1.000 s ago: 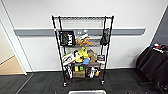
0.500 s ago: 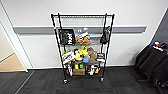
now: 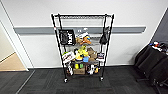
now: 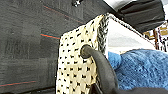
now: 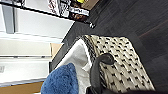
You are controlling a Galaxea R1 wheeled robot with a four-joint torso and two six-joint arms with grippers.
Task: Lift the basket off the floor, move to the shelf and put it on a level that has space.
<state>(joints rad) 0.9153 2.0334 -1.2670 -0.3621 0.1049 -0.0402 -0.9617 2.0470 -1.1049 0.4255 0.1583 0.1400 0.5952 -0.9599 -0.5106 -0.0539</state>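
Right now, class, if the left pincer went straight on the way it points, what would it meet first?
Most likely the basket: its dark handle sits right in that line, against the dotted wall. A blue cloth lies inside, and the carpet floor is further off. Exact depth is unclear.

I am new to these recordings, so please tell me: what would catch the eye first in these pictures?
In the head view, the tall black wire shelf stands against the white wall, its lower tiers crowded with colourful things while its top level looks bare. In the wrist views, the cream dotted basket shows large above the dark carpet floor, with something fluffy and blue inside it.
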